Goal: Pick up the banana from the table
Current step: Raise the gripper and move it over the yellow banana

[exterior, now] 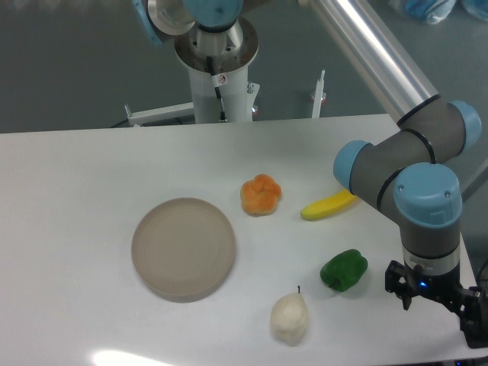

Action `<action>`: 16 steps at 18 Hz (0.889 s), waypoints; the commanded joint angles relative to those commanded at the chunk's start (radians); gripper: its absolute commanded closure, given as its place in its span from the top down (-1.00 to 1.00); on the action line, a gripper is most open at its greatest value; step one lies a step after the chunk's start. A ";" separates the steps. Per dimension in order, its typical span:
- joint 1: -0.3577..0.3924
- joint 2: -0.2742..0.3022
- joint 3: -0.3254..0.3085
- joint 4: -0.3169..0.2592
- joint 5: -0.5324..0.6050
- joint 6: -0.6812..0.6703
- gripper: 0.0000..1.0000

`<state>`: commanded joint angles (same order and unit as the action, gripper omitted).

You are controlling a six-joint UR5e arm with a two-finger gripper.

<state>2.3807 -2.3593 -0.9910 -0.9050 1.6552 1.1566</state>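
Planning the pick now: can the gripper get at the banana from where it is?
Probably yes. The banana lies bare on the table, apart from the orange fruit and green pepper. The arm's elbow covers one tip; the gripper is well above the table.

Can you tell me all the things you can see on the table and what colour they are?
banana: one, bright yellow, on the table right of the middle, its right end hidden behind the arm
orange lumpy fruit: one, orange, left of the banana
green pepper: one, green, in front of the banana
pale pear-shaped fruit: one, cream white with a thin dark stem, near the front edge
plate: one, round, beige, left of the fruits, nothing on it
table: one, white, under everything
robot arm: one, grey and silver with light blue caps, on the right
gripper: one, black, bottom right corner, partly cut off
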 joint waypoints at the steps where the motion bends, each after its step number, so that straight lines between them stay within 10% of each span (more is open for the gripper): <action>1: 0.000 0.000 -0.003 0.000 -0.006 0.000 1.00; 9: 0.009 0.084 -0.083 -0.040 -0.021 0.017 1.00; 16: 0.024 0.244 -0.238 -0.284 -0.052 0.054 1.00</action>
<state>2.4052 -2.1155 -1.2285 -1.1886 1.6030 1.2101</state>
